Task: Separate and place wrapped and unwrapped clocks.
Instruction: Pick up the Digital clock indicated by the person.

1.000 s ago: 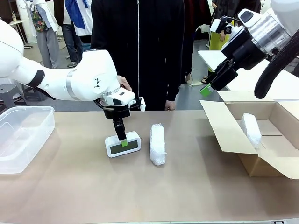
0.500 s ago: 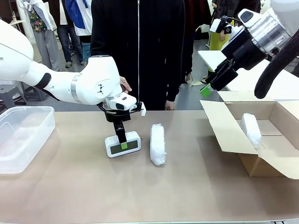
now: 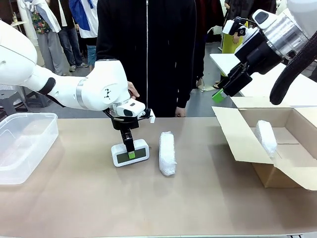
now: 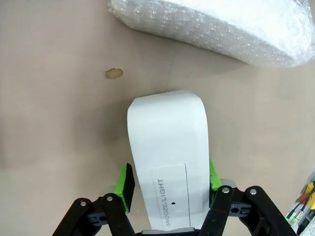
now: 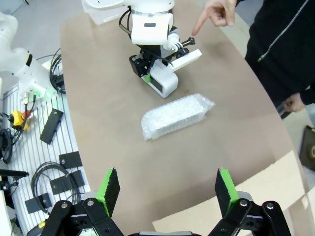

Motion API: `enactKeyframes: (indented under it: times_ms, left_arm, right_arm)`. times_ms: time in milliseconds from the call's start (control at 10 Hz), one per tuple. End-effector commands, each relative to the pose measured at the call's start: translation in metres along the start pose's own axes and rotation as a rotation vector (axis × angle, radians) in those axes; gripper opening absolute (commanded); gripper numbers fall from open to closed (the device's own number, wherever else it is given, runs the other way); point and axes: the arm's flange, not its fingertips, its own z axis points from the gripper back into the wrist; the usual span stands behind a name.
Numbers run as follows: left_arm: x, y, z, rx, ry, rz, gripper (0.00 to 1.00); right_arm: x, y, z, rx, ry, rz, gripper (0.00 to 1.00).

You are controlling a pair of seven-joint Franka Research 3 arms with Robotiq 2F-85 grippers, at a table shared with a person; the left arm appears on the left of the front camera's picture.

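Three clocks are seen from the front on a brown table [image 3: 148,208]. Left of centre, a bare clock [image 3: 140,153] stands on the tabletop. It is white with rounded corners and a grey-green screen. The left gripper [image 3: 130,148] comes down on it from above, closing across its body. Just to its right, and apart from it, a wrapped clock [image 3: 167,152] lies as an oblong bundle of white bubbly foam. At the right, a second wrapped clock [image 3: 266,136] lies inside an open cardboard box [image 3: 242,144]. A clear plastic bin [image 3: 25,148] sits at the left edge. The right gripper [image 3: 223,91] hangs high above the box's far left corner. A person in a black jacket [image 3: 148,49] stands at the far side.

From the left wrist, the bare clock's smooth white top carries a panel printed SNOOZE/LIGHT. The green pads [image 4: 124,184] stand on either side of it, with a gap still at the left one. The wrapped clock's bubbled foam lies just beyond.

From the right wrist, that gripper's fingers [image 5: 109,189] stand wide apart, released, with nothing between them. Far below, the person's hand [image 5: 216,12] points one finger.
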Motion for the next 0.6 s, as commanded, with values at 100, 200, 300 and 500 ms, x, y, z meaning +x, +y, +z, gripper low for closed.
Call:
enactKeyframes:
  times_ms: [100, 200, 300, 500]
  left_arm:
    - [0.0027, 0.0048, 0.0015, 0.002, 0.000, 0.016, 0.55]
    - [0.0031, 0.0050, 0.0018, -0.004, -0.003, 0.015, 0.26]
    - [0.0032, 0.0049, 0.0017, -0.008, -0.003, 0.012, 0.26]
    - [0.0026, 0.0032, 0.0039, -0.008, -0.002, 0.011, 0.26]
  right_arm:
    - [0.0022, -0.0017, -0.0004, 0.019, -0.011, 0.003, 1.00]
    - [0.0022, -0.0017, -0.0004, 0.019, -0.011, 0.003, 1.00]
    - [0.0022, -0.0017, -0.0004, 0.019, -0.011, 0.003, 1.00]
    - [0.0022, -0.0017, -0.0004, 0.019, -0.011, 0.003, 1.00]
